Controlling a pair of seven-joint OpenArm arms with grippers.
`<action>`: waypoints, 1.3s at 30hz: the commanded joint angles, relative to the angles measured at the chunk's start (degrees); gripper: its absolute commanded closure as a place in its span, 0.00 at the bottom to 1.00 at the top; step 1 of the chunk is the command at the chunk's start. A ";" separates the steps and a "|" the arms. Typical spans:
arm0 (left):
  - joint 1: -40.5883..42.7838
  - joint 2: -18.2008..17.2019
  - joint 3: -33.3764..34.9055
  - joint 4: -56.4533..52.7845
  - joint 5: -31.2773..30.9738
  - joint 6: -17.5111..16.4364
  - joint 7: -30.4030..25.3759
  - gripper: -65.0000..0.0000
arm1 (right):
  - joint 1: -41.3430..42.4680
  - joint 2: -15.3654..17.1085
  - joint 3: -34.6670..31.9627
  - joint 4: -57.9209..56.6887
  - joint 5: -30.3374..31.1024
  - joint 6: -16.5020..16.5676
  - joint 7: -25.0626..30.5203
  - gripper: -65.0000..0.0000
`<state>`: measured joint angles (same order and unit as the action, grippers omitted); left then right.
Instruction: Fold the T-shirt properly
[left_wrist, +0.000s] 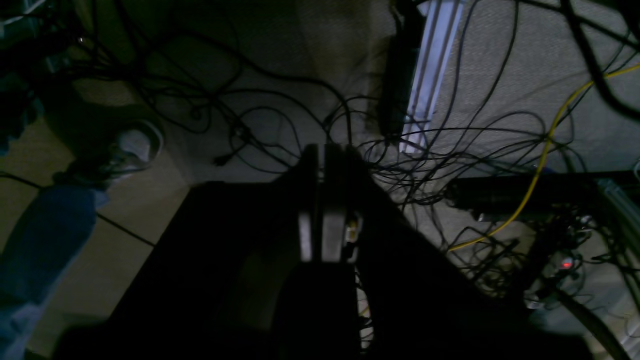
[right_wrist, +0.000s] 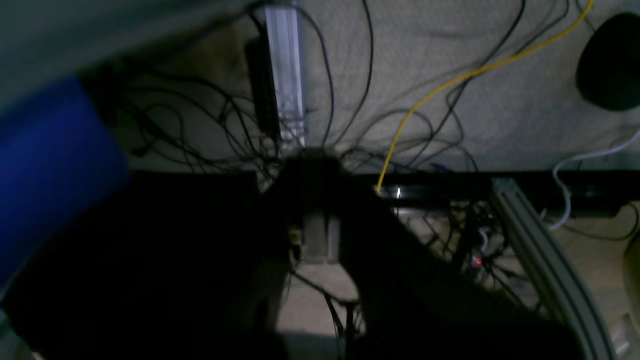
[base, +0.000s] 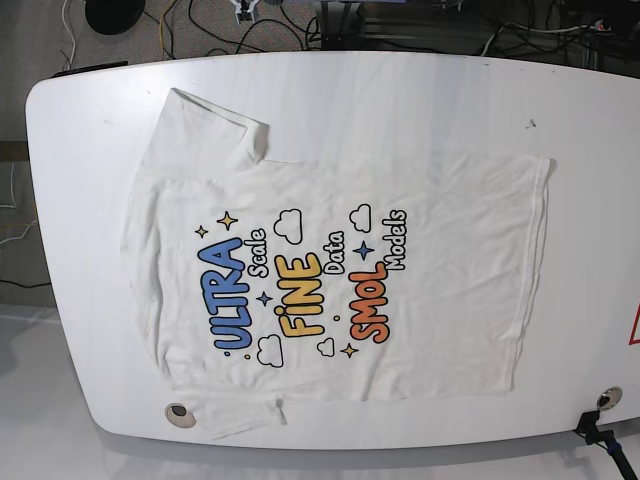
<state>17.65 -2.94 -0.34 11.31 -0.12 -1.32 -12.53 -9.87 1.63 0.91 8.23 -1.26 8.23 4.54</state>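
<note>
The T-shirt (base: 330, 270) covers most of the table (base: 400, 85); margins stay passable.

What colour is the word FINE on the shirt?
Yellow, on the T-shirt; clearest in the base view.

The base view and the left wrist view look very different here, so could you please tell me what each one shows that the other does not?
Only the base view shows the T-shirt, spread print side up on the white table; neither arm appears in it.

Only the left wrist view shows the left gripper, shut and empty, above a dim floor with a tangle of black cables, and a person's shoe.

Both show floor with a yellow cable; in the base view it runs along the top edge.
</note>
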 joint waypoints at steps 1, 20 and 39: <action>3.59 -0.45 0.01 4.42 -0.40 0.00 -0.92 1.00 | -2.16 0.61 -0.11 0.62 -0.15 0.85 0.71 1.00; 26.92 -3.63 -0.98 38.03 -3.08 -0.28 -0.55 1.00 | -25.83 6.49 0.17 29.56 4.28 1.30 2.10 1.00; 48.52 -6.54 -3.62 76.08 -6.79 -0.94 -2.41 1.00 | -45.14 10.66 4.02 68.96 8.66 1.04 -5.61 1.00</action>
<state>63.53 -8.54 -3.36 82.50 -6.11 -2.15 -14.50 -52.29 11.62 4.12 71.88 6.48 9.15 -1.56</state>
